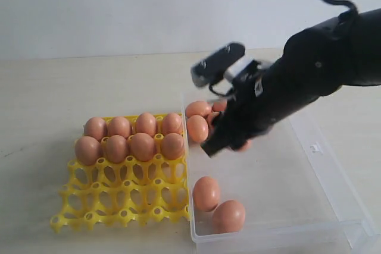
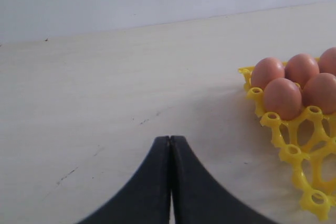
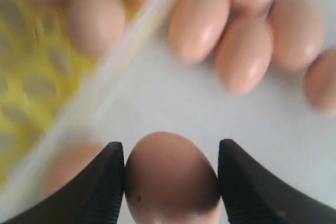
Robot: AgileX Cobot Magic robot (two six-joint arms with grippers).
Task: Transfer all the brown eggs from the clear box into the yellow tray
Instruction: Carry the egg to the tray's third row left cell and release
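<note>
The big black arm (image 1: 297,81) hides some of the brown eggs (image 1: 197,128) at the far end of the clear box (image 1: 280,182), so I can't count them. In the right wrist view, the egg (image 3: 170,182) pinched in the right claw (image 3: 170,148) is cut off at the edge, and the yellow tray (image 3: 31,82) is a blur.

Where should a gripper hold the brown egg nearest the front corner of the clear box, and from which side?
Hold the brown egg across its narrow middle, coming straight down from above. It lies on its side, close to the wall of the clear box and beside another egg, so a sideways approach looks blocked.
</note>
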